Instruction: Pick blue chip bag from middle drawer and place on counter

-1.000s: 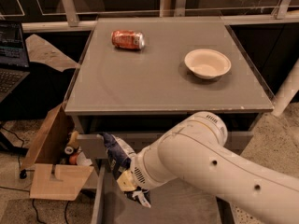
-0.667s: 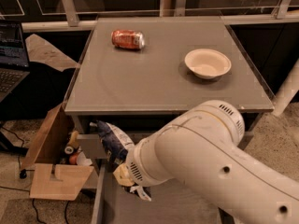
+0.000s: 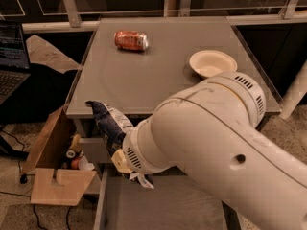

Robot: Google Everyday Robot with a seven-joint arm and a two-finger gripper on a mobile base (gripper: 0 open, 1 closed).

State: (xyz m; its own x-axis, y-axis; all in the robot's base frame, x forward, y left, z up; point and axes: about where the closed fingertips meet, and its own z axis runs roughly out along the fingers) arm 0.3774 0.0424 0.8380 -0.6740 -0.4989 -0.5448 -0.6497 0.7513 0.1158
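The blue chip bag [image 3: 108, 122] is crumpled, dark blue with white patches, and hangs in the air at the counter's front left edge. My gripper [image 3: 118, 152] sits just below and right of it, shut on the bag's lower end, largely hidden by my big white arm. The middle drawer [image 3: 163, 207] stands pulled out beneath, its grey floor showing under the arm. The counter [image 3: 158, 71] is a flat grey top behind the bag.
An orange-red soda can [image 3: 131, 40] lies on its side at the counter's back left. A white bowl [image 3: 212, 63] stands at the right. A cardboard box [image 3: 50, 169] with small items sits on the floor at left, with a laptop [image 3: 10, 56] beyond.
The bag has risen from drawer level up to the height of the counter's front edge and moved slightly left. My arm has swung closer and fills more of the view.
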